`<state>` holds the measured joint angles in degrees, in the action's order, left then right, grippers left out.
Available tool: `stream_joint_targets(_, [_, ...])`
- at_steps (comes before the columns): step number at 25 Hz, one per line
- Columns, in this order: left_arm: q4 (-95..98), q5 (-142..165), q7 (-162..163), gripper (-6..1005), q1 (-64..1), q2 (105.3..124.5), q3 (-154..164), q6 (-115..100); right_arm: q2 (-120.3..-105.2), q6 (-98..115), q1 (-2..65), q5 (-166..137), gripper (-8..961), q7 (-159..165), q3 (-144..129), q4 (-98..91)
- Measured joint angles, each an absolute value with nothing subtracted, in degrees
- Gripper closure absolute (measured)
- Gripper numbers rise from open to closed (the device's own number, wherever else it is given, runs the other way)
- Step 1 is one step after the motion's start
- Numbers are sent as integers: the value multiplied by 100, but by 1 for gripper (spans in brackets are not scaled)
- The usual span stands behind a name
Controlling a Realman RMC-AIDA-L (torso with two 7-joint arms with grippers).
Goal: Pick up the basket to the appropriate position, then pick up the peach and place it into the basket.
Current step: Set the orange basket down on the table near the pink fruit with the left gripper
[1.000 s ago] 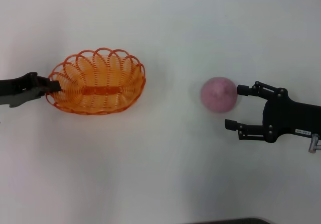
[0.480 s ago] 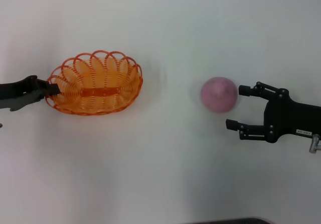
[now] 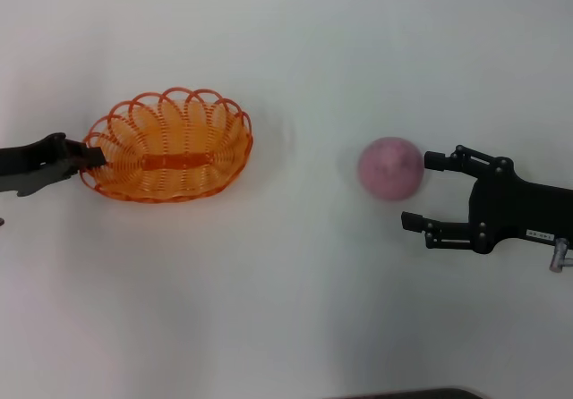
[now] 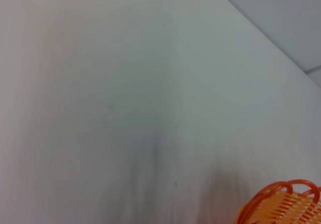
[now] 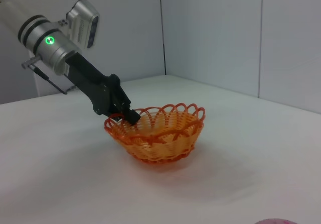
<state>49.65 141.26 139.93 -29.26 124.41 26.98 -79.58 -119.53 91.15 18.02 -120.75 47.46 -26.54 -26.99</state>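
The orange wire basket [image 3: 167,147] sits on the white table at the left; it also shows in the right wrist view [image 5: 158,132], and a corner of it in the left wrist view [image 4: 282,205]. My left gripper [image 3: 93,155] is shut on the basket's left rim; the right wrist view shows its fingers [image 5: 126,114] clamped on the looped edge. The pink peach [image 3: 390,168] rests on the table at the right; a sliver of it [image 5: 275,221] shows in the right wrist view. My right gripper [image 3: 423,190] is open just right of the peach, one finger at its side.
The white table [image 3: 295,292] surrounds both objects. Grey wall panels [image 5: 215,33] stand behind the table. A dark edge [image 3: 403,394] shows at the table's front.
The basket has shifted slightly left and settled lower with my left gripper on its rim. The right gripper and the peach have stayed in place.
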Motion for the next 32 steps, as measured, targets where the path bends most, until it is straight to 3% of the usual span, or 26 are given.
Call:
stream_joint_targets(19, [4950,14107,13994,920,-2914,12428,2707,-7944,-11969,9032,1818,-12094,5,4746,-2692,-2680])
stream_joint_targets(32, [5020,13968,14058,801,-2865,12412,2707,-8051,-11979,9034,1855,-12089,5,4746,-2709,-2671])
